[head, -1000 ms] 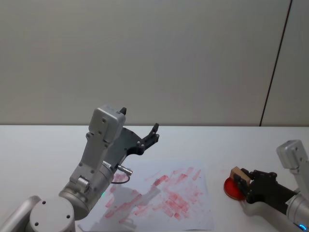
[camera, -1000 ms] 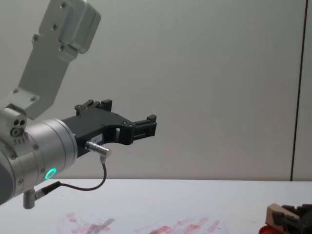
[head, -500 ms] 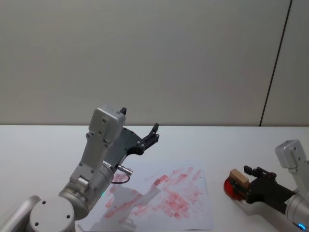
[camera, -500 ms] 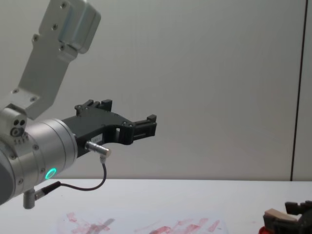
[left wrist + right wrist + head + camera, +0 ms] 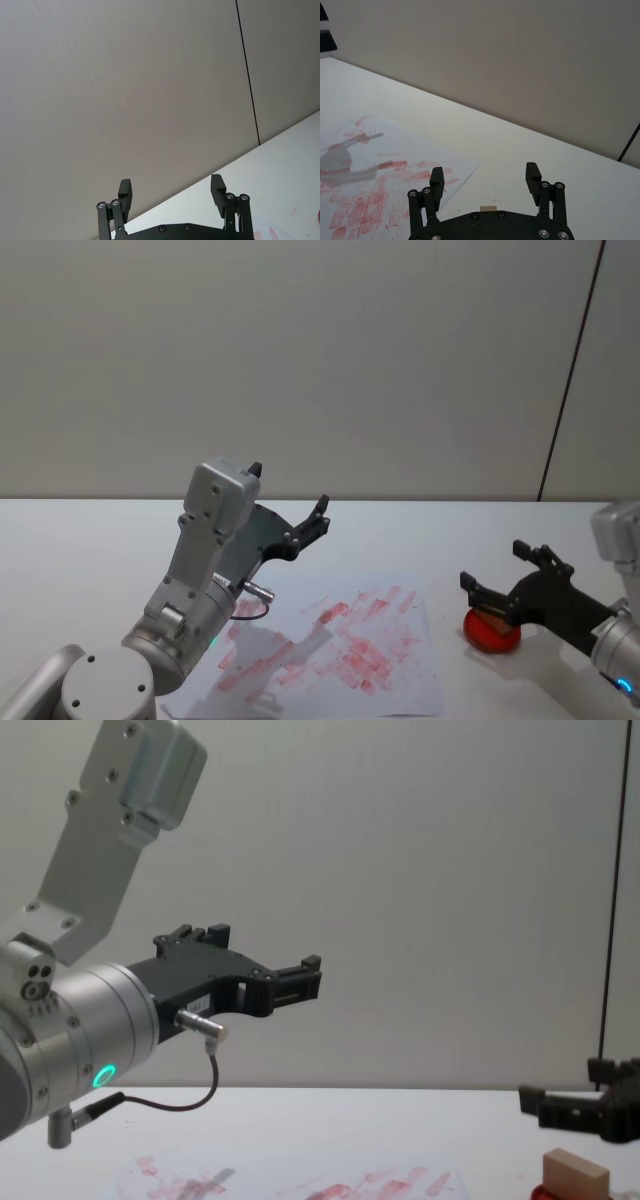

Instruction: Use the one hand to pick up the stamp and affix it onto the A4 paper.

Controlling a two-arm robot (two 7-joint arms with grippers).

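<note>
Over on the robot's right, the right pincer [image 5: 512, 573] hangs above the counter [image 5: 80, 560] with its two black fingers spread wide and nothing between them. Just below and slightly behind its fingertips sits the stamp [image 5: 575, 1172], a light tan wooden block standing on the red ink pad [image 5: 492, 631]. In the chest view the block stands apart from the pincer [image 5: 580, 1103], which hovers a little above it, clear of the wood. In the right wrist view a small sliver of the stamp [image 5: 488, 207] peeks out just past the pincer's black body, between the roots of the spread fingers [image 5: 532, 176].

The A4 paper [image 5: 415, 690] lies flat on the counter to the left of the ink pad, near it but not touching. It is covered in red and pink block-shaped stamp marks, densest around the middle. Its near left part is hidden behind the left arm.

The left pincer [image 5: 308, 524] is held up in the air above the far left part of the sheet, pointing forward and away from the robot, well apart from the stamp. Its fingers are spread too, as the left wrist view shows plainly, with only the grey wall [image 5: 150, 75] and a strip of counter behind them. A green ring light [image 5: 103, 1075] glows on that arm's silver wrist
</note>
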